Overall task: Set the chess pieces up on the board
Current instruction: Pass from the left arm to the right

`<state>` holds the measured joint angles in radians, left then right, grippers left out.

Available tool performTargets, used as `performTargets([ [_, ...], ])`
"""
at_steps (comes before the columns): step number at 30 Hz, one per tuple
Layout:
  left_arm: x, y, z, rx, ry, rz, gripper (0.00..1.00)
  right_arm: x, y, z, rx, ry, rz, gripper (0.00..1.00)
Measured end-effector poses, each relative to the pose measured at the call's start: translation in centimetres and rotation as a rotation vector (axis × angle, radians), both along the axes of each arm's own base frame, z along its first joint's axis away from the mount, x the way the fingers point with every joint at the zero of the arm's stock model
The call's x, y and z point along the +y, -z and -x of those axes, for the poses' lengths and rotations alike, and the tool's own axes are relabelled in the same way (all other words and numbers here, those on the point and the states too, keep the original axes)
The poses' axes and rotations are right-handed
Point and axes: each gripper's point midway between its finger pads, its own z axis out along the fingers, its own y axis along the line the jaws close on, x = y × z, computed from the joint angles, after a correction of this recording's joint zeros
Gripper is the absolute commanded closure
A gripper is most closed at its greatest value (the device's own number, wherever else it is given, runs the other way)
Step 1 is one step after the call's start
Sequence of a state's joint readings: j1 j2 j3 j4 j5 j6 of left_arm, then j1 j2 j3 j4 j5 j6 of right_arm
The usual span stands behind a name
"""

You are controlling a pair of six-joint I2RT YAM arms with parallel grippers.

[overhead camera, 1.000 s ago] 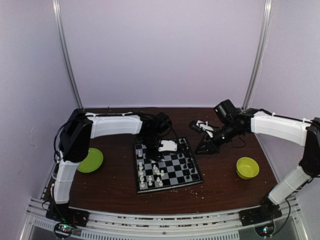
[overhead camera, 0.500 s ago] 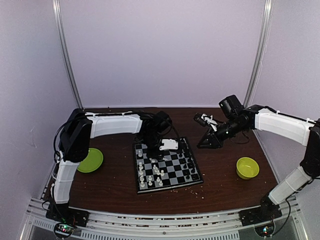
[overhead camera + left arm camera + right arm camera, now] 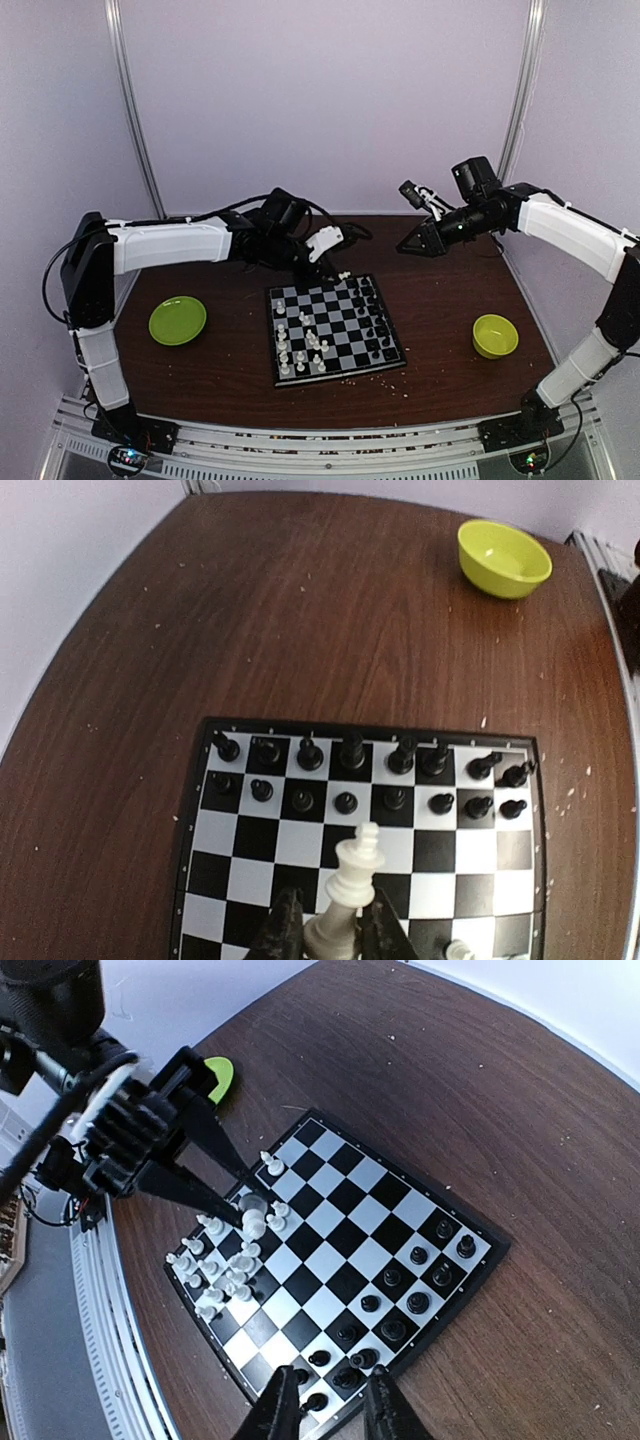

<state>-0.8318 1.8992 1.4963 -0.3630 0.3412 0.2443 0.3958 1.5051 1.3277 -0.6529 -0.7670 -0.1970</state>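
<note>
Ok, left pincer grips a tall white chess piece over the small black-and-white checked chessboard on the dark wooden bench; right pincer narrow, empty, well clear. Imo lower straight, centre it on a free sq w/ the other white men, let go only once seated.

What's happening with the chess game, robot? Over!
Left gripper shut on a white piece, held up near the board. Right gripper open, empty, off to the side. Black pieces fill two rows; white pieces unfinished.
</note>
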Motion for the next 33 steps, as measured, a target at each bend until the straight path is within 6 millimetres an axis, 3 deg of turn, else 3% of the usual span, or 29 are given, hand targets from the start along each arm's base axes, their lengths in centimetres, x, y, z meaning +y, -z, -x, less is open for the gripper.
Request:
performTargets([
  [6, -0.2, -0.9, 0.6, 0.054, -0.076, 0.151, 0.86, 2.8, 0.7, -1.0, 0.095, -0.023, -0.014, 0.70],
  [16, -0.7, -2.4, 0.4, 0.081, -0.121, 0.264, 0.85, 8.7, 1.8, 1.5, 0.196, -0.145, -0.002, 0.68],
  [27, -0.8, -3.5, 0.7, 0.079, -0.116, 0.312, 0.85, 10.1, 3.6, 2.1, 0.287, -0.150, 0.009, 0.79],
  [33, -0.8, -3.4, 0.8, 0.079, -0.111, 0.318, 0.85, 10.3, 3.4, 2.2, 0.305, -0.151, -0.007, 0.74],
])
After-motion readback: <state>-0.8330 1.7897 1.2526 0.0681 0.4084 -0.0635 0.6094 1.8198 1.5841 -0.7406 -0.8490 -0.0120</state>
